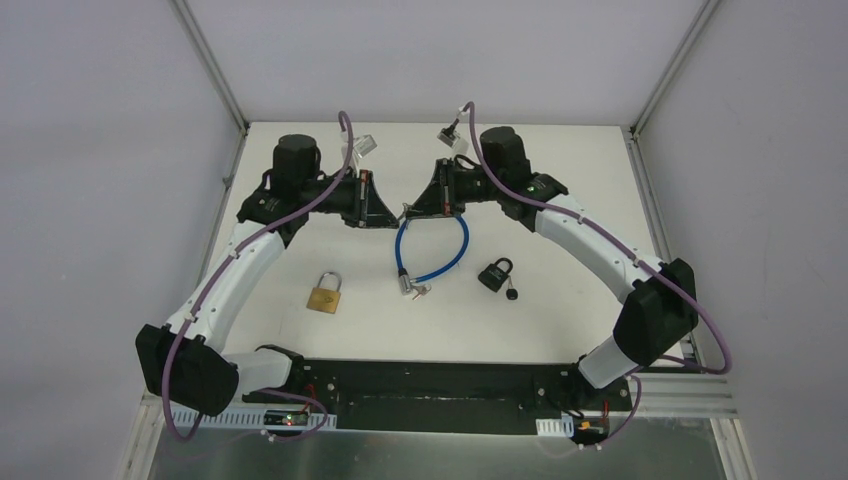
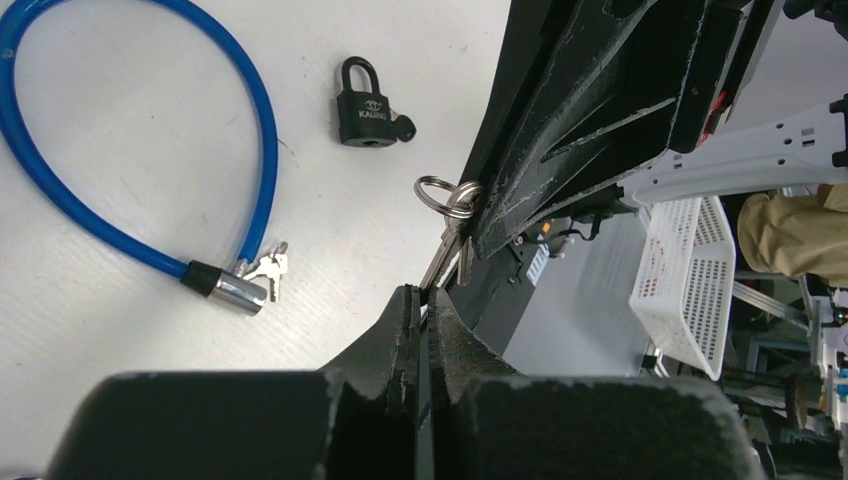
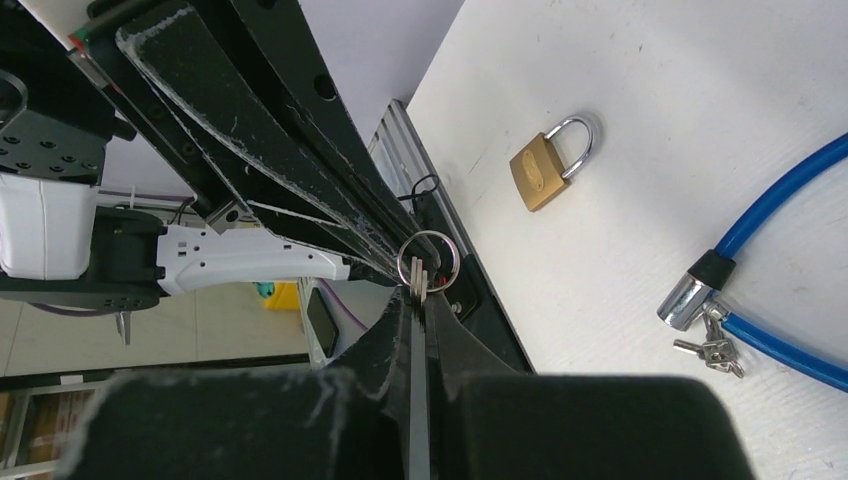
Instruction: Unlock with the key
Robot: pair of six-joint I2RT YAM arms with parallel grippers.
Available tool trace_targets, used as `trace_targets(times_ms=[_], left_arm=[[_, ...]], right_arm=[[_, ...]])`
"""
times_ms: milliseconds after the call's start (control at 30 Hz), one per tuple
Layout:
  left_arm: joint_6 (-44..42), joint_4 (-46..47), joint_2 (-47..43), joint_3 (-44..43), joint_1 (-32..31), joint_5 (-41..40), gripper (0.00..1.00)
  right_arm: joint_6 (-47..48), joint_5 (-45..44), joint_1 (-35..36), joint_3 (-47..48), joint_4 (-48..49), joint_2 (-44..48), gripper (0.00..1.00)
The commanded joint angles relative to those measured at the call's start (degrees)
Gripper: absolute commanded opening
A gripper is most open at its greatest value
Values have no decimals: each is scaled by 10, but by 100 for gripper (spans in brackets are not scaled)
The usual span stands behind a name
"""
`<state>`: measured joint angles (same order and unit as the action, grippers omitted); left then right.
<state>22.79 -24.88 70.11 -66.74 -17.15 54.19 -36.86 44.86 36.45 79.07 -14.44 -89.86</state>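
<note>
Silver keys [image 2: 447, 245] on a small ring [image 2: 440, 190] are up in the air between the two arms, well above the table [image 1: 560, 200], so nothing's been unlocked yet. The left gripper [image 2: 427, 297] is clamped tight on the blade end. The right gripper [image 3: 417, 300] is pressed together on the head end right by the ring, so both are pinching the same little bunch, tip to tip. Looks to me like a handover or a regrip to get a blade pointing out. Can't say for sure which lock it's meant for. There's a brass padlock [image 1: 325, 293] lying flat on the left, and a black padlock [image 1: 495, 273] on the right with what seems to be its own dark-headed key right against it. In the middle is a blue cable lock [image 1: 430, 250] with a few small keys at its metal barrel. My guess is the brass one, since it's the only one with no key by it, and its shackle is shut. Left to do: one gripper lets go, the key goes down to the lock, gets lined up with the keyhole, pushed in and turned. The keys look thin, flat and plain, two of them as far as I can see, lying close together, so probably easy to twist in the grip.
</note>
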Motion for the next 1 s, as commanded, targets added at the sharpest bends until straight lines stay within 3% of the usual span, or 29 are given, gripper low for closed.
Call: trace_targets(times_ms=[0,200,300,433,500,567,700,833,967], left_arm=[[-31,3,0,-19,11,0,0],[-18,-1,-3,-19,11,-19,2],[12,-7,-10,-22,11,-79,15],[96,-97,-47,-31,11,-379,43],[136,-116,-71,-14,11,-439,53],[171,-112,-91,4,11,-445,64],[240,-71,-108,24,11,-386,72],[307,16,-114,60,11,-311,75],[315,47,-109,87,10,-284,72]], right_arm=[[23,33,1,19,-19,9,0],[-11,0,0,6,0,20,0],[-62,-12,-1,6,9,20,0],[-216,-77,-10,-3,26,9,0],[-299,-112,-13,-31,59,10,0],[-396,-154,-15,-75,121,14,0],[-528,-210,-14,-157,257,26,0],[-581,-225,-14,-188,306,27,0],[-615,-206,-12,-187,401,4,0]])
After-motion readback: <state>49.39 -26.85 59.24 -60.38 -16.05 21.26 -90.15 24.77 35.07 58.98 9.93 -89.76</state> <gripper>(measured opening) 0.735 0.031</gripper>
